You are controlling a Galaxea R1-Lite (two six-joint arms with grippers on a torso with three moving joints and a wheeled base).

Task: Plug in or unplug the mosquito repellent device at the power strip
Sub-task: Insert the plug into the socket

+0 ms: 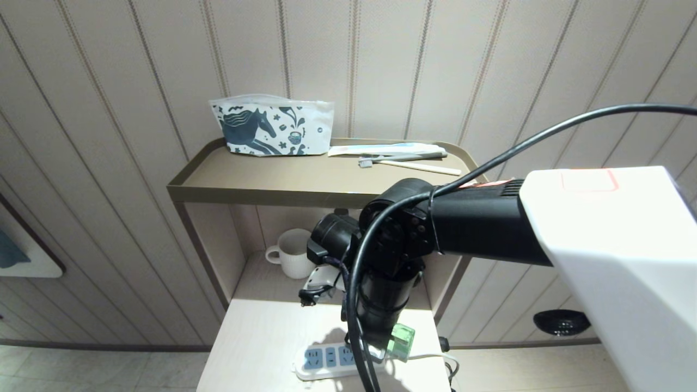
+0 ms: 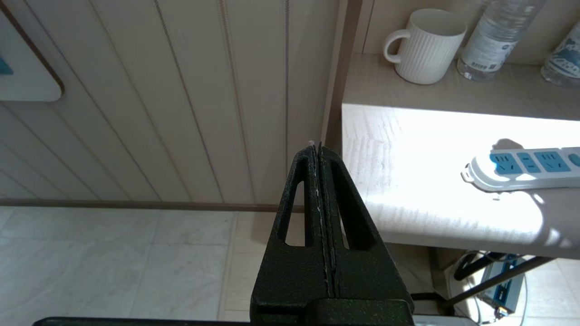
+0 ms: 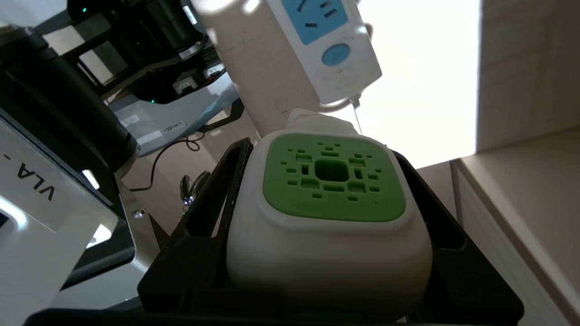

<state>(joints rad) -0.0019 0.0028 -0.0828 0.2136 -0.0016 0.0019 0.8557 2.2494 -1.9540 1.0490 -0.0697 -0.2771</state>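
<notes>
The right gripper (image 3: 326, 235) has the mosquito repellent device (image 3: 333, 199) clamped between its two black fingers, one pressed to each side of the white cap, the green vented square facing the wrist camera. In the head view the device's clear green bottle (image 1: 402, 341) shows just below the dark wrist, right beside the cable end of the power strip (image 1: 332, 360) — whether the two touch there I cannot tell, since the arm covers that end.

The strip lies flat on the pale wooden table (image 1: 261, 337), near its front edge. Its light-blue socket faces look up and carry nothing, at least the ones in sight. From the right wrist view, the last socket face and the blue oval button (image 3: 335, 54) lie beyond the device, clearly apart from it.

So my reading is that the device is in hand and out of the strip — either on its way to a socket or just pulled free; the pictures alone do not settle which. If plugging in, the next move calls for bringing the device's plug side square over a socket face and pressing straight down.

The left gripper (image 2: 319, 151) hangs off to the table's side, fingers pressed together, idle.
</notes>
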